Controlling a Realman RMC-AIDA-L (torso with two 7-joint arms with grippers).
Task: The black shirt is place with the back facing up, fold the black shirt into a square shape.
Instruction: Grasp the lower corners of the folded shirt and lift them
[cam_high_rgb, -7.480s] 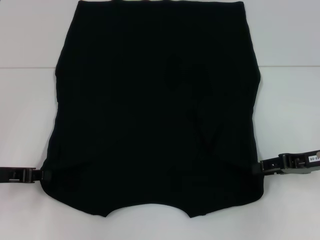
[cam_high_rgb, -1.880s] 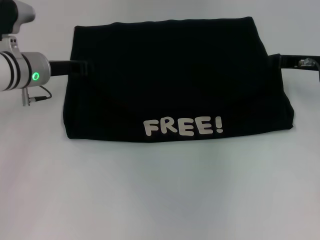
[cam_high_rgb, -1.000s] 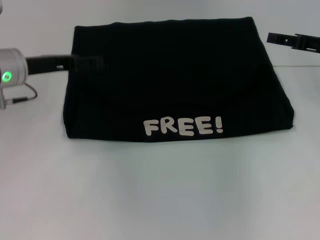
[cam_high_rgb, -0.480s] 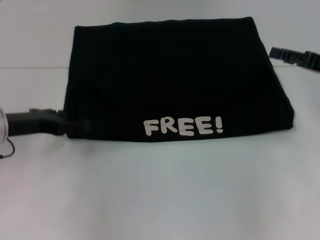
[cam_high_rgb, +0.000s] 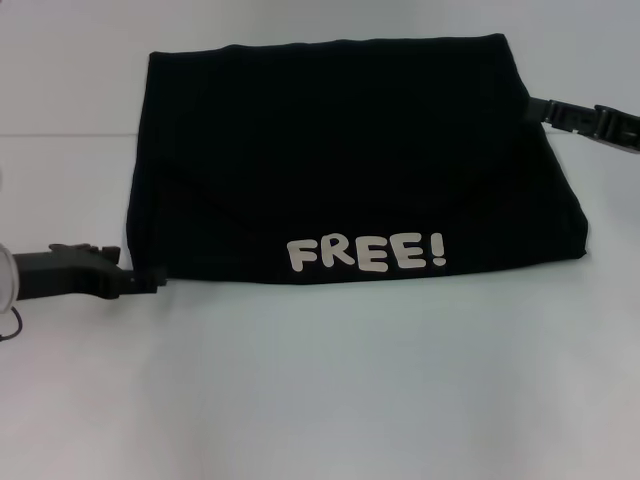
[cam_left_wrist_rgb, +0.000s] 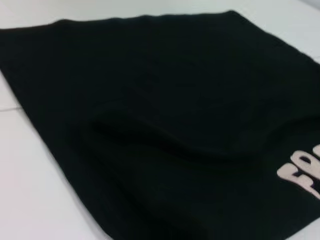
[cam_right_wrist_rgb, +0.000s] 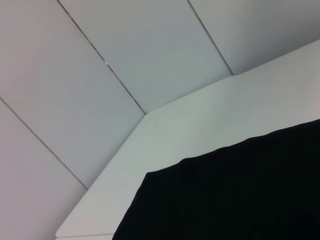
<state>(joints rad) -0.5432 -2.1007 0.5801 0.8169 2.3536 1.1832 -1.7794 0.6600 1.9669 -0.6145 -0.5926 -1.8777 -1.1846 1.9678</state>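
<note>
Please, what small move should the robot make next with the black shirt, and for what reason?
Probably the left gripper should edge inward and take hold of the near left corner of the black shirt. The shirt lies as a wide rectangle with the FREE! lettering along its near edge, so a sideways fold is likely needed for a square. The right gripper waits above the shirt's right edge.

The left gripper (cam_high_rgb: 150, 282) reaches in low from the left; the right gripper (cam_high_rgb: 540, 108) extends from the far right.

Black shirt (cam_high_rgb: 340, 150) bears white "FREE!" lettering (cam_high_rgb: 366, 254).
</note>
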